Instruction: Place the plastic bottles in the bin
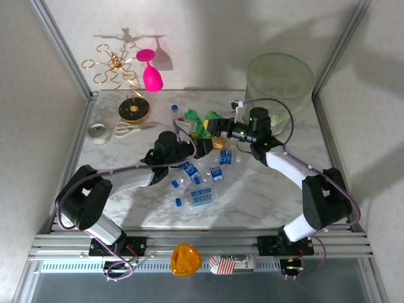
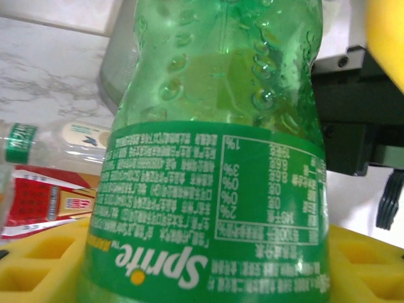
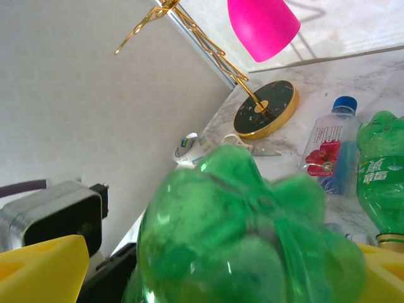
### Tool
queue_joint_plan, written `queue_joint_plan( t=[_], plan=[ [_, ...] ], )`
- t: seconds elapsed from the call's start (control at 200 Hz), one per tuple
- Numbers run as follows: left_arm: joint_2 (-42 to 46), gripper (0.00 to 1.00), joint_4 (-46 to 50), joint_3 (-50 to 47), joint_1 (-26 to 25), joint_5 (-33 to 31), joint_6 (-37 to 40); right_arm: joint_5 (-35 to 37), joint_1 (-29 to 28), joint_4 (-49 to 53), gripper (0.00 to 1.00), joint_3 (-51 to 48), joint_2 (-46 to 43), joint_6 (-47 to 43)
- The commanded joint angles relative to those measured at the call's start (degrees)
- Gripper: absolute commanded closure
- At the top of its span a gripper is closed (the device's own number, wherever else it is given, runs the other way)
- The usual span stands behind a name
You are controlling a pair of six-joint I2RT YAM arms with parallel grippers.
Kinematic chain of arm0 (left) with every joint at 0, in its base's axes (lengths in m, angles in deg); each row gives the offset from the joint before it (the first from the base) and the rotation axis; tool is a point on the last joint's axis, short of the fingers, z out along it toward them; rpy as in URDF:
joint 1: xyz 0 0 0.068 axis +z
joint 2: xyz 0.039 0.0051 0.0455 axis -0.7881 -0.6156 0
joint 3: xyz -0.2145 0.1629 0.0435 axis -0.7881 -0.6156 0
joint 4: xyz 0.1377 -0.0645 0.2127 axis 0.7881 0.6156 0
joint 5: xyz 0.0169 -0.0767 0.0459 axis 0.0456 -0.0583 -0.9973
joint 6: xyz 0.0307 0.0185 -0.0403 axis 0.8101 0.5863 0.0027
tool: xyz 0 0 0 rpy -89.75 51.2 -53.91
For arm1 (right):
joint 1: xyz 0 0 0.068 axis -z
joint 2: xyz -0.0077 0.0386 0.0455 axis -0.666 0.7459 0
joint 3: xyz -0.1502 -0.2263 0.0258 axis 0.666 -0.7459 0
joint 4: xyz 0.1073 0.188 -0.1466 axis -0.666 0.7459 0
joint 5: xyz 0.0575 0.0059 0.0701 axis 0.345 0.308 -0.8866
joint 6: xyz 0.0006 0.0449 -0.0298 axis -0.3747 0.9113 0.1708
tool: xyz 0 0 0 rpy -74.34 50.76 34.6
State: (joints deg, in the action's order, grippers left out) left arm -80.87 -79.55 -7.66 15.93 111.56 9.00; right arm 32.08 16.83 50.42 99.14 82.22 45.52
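Observation:
A green Sprite bottle (image 2: 214, 189) stands between the yellow fingers (image 2: 38, 265) of my left gripper (image 2: 202, 274), which is shut on it. My right gripper (image 3: 240, 271) is closing on a green bottle whose base (image 3: 246, 233) faces its camera. Whether that is the same bottle I cannot tell. In the top view both grippers, left (image 1: 203, 144) and right (image 1: 222, 134), meet at mid-table under the green bottles (image 1: 202, 122). Clear blue-labelled bottles (image 1: 202, 196) lie scattered in front. A red-labelled bottle (image 2: 44, 202) lies beside the left gripper. The pale-green bin (image 1: 279, 79) stands at the far right.
A gold rack (image 1: 120, 72) with a pink wine glass (image 1: 151, 76) stands at the far left on its black base (image 1: 134, 109). A tape roll (image 1: 96, 131) and scissors (image 1: 129, 129) lie near it. A Fiji bottle (image 3: 331, 151) and another green bottle (image 3: 382, 177) lie behind the grippers.

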Motion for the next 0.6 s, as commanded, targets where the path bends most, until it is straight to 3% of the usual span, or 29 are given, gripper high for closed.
queue_joint_plan(
  t=[0.0, 0.145, 0.305, 0.376, 0.521, 0.591],
  plan=[
    [-0.07, 0.55, -1.68, 2.19, -1.34, 1.14, 1.21, -0.91, -0.43, -1.72, 0.11, 1.58, 0.15, 0.06],
    [0.41, 0.54, -1.46, 2.19, -2.33, 0.33, 1.48, -1.05, -0.41, -1.3, 0.37, 1.36, 0.1, -0.32],
    [0.61, 0.46, -1.08, 2.36, -2.68, -0.34, 1.65, -1.49, -0.4, -1.45, 0.5, 1.05, -0.29, -0.41],
    [0.86, 0.37, -0.89, 2.36, -2.7, -0.84, 1.64, -1.18, -0.43, -1.3, 0.52, 0.88, -0.68, -0.48],
    [2.84, 0.01, -1.28, 1.14, -2.72, -4.13, 1.39, 0.85, -0.43, 1.84, 0.53, 1.8, -1.89, -2.75],
    [4.59, 0.0, -1.63, -0.34, -2.69, -6.66, 1.39, 3.03, -0.31, 5.05, 0.53, 3.28, -2.61, -4.82]
  ],
)
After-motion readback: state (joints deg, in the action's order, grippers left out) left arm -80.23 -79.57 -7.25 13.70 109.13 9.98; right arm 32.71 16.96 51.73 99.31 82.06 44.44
